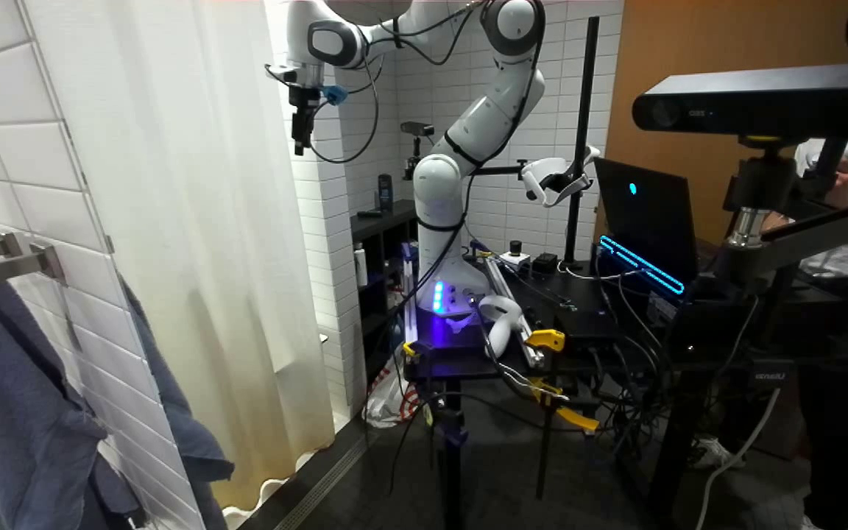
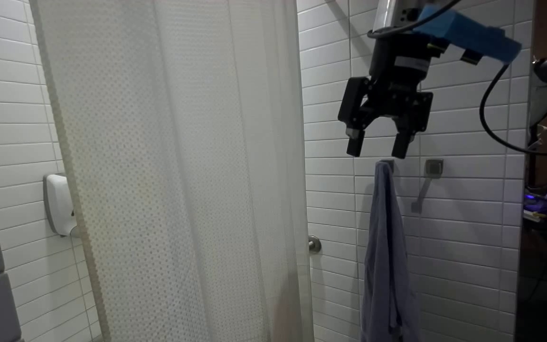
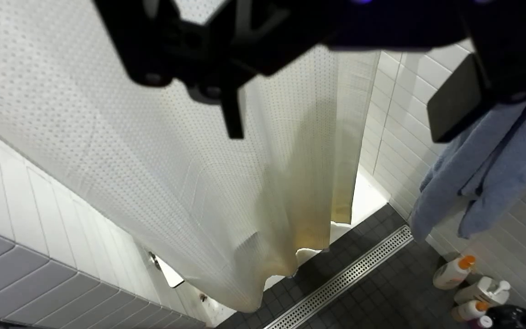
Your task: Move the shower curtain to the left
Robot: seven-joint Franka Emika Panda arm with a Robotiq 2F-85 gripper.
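Observation:
A whitish, dotted shower curtain hangs down in long folds in both exterior views (image 1: 196, 221) (image 2: 183, 142). It fills much of the wrist view (image 3: 190, 173), where its yellowed lower hem hangs near the floor. My gripper (image 1: 299, 147) points downward in both exterior views. In an exterior view, the gripper (image 2: 378, 148) is right of the curtain's right edge, with its two fingers apart and nothing between them. In the wrist view, the gripper (image 3: 340, 119) also shows its fingers wide apart, with the curtain and tiled wall behind. No contact with the curtain shows.
A blue towel (image 2: 387, 266) hangs on a wall hook and also shows in the wrist view (image 3: 486, 178). Bottles (image 3: 480, 292) stand on the dark floor by a drain grate (image 3: 345, 283). A white dispenser (image 2: 60, 202) is beyond the curtain. A tiled partition (image 1: 26, 184) stands beside it.

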